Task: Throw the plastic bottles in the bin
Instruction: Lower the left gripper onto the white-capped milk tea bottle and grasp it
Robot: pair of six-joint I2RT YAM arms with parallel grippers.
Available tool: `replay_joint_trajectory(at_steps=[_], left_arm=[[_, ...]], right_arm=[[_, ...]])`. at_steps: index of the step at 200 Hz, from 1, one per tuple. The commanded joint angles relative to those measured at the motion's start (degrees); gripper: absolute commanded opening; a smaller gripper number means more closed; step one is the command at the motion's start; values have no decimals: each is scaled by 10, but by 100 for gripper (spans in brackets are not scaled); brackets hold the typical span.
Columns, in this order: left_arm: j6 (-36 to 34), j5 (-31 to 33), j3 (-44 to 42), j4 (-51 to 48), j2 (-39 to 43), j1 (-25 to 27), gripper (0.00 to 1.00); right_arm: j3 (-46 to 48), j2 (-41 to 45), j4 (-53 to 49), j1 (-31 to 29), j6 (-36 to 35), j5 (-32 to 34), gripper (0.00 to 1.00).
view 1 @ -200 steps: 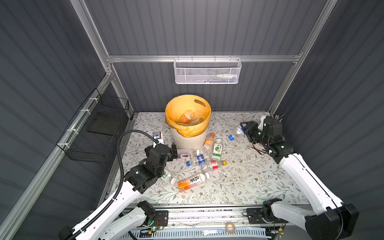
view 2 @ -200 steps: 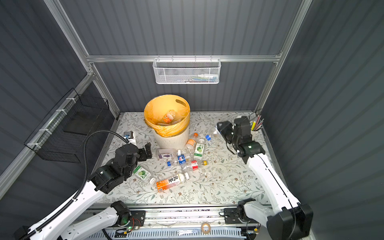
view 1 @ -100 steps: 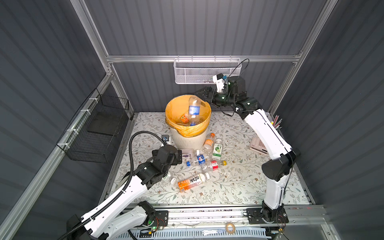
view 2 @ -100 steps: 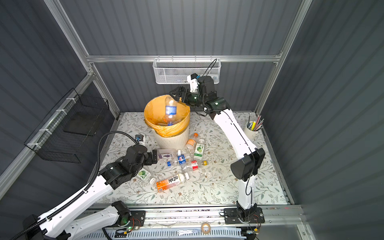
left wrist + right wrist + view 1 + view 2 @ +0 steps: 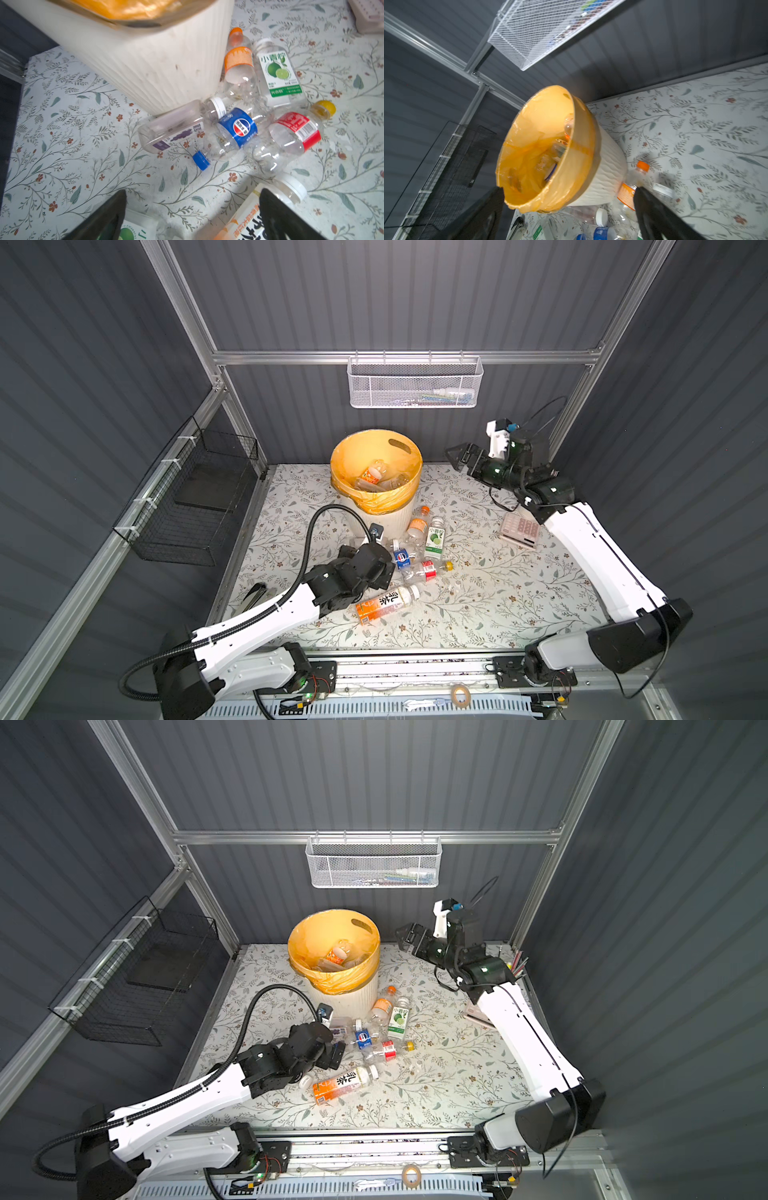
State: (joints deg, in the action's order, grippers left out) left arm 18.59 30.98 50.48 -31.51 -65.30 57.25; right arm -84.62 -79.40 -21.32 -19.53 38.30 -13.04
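The bin (image 5: 395, 519) (image 5: 353, 1003) stands at the back of the mat, cream and ribbed, with an orange bag over its rim and several plastic bottles (image 5: 374, 477) inside. More bottles lie in front of it: a blue-labelled one (image 5: 401, 558) (image 5: 236, 128), a red-labelled one (image 5: 428, 568) (image 5: 295, 133), a lime-labelled one (image 5: 435, 539) (image 5: 278, 76), an orange-capped one (image 5: 417, 524) (image 5: 239, 62) and a large orange-labelled one (image 5: 384, 603) (image 5: 343, 1083). My left gripper (image 5: 384, 570) (image 5: 193, 192) hangs open and empty just above the mat beside this cluster. Raised to the right of the bin, my right gripper (image 5: 457, 456) (image 5: 569, 189) is open and empty.
A white mesh basket (image 5: 413, 383) hangs on the back wall and a black wire basket (image 5: 195, 497) on the left wall. A pink-keyed calculator (image 5: 519, 531) and a cup of pens (image 5: 517, 965) sit at the right. A black stapler (image 5: 253, 595) lies at the mat's left edge.
My right gripper rose from the mat at the right to the bin, opened and dropped a blue-labelled bottle in, then drew back to the right. My left gripper moved in towards the bottle cluster.
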Motion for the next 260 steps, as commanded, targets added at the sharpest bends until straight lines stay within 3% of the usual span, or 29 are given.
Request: replay_joint_trajectory(at_steps=[1, 24, 67, 138, 183, 260], left_arm=[[-32, -42, 22, -38, -27, 23, 99], [-48, -92, 31, -52, -73, 47, 98], [-46, -148, 48, -76, -150, 60, 98], [-16, -233, 27, -80, -208, 60, 94], [1, -255, 14, -63, -230, 60, 87], [-9, -265, 5, -60, -239, 64, 64]], right_arm=[[113, 40, 48, 35, 51, 15, 99], [204, 90, 67, 70, 76, 17, 99], [285, 137, 70, 100, 89, 26, 99], [328, 138, 114, 134, 129, -7, 99], [333, 130, 119, 142, 142, -17, 99], [348, 134, 129, 158, 156, -22, 99]])
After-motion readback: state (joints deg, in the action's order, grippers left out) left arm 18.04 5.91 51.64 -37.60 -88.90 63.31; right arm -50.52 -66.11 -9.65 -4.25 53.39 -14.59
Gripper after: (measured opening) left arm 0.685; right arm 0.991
